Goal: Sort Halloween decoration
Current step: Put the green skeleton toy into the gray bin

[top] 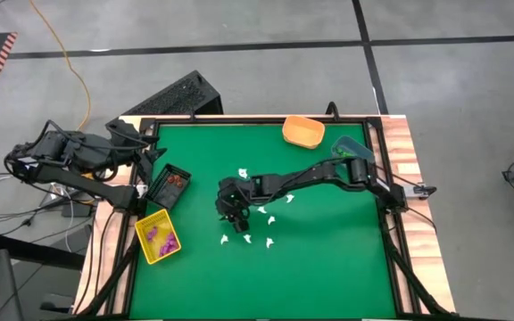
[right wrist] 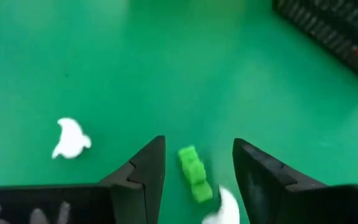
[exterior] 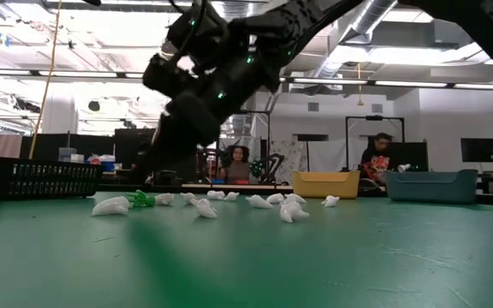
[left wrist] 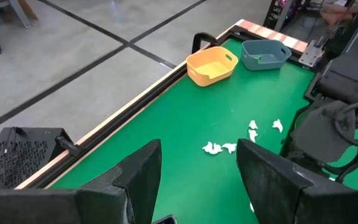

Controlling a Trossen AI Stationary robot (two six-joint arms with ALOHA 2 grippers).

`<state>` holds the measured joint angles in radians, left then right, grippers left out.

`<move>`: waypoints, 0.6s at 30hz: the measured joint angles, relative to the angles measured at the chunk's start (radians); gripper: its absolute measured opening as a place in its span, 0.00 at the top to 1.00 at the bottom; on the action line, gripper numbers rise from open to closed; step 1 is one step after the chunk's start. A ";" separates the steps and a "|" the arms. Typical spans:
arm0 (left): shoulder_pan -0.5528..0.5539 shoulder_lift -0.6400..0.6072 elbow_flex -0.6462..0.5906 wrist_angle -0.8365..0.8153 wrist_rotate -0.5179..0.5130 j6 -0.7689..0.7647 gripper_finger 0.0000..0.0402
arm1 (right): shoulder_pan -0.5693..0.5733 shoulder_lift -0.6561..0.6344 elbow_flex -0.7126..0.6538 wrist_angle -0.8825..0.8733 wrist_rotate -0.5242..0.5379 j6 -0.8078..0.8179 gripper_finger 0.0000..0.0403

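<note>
Small white trinkets (top: 261, 210) lie scattered on the green table's middle, and they show in the low view as white trinkets (exterior: 204, 205) in a row. A green trinket (right wrist: 194, 173) lies on the mat between the open fingers of my right gripper (right wrist: 197, 146), which hovers above it, pointing down, without touching. One white trinket (right wrist: 71, 138) lies off to one side of it, and another white trinket (right wrist: 224, 208) lies close by the green one. My right gripper (top: 230, 212) is over the table's middle. My left gripper (left wrist: 197, 149) is open and waits at the left edge.
A black bin (top: 169, 185) holding reddish-brown pieces and a yellow bin (top: 157, 237) holding purple pieces stand at the table's left. An orange bin (top: 303, 132) and a blue bin (top: 350, 148) stand at the far right. The nearest part of the mat (top: 266, 281) is bare. People sit in the room beyond.
</note>
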<state>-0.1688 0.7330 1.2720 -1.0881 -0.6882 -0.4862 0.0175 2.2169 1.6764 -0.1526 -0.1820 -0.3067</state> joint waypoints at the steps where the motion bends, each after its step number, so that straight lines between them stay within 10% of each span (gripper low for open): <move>1: 0.000 0.000 0.000 -0.002 0.000 -0.004 0.50 | 0.000 0.009 0.002 0.007 -0.002 -0.011 0.55; 18: 0.000 0.000 0.000 -0.023 -0.007 -0.009 0.50 | -0.014 0.064 0.001 0.001 -0.001 0.002 0.77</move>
<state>-0.1688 0.7330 1.2717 -1.1110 -0.6956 -0.4950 0.0033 2.2807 1.6775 -0.1517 -0.1833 -0.3042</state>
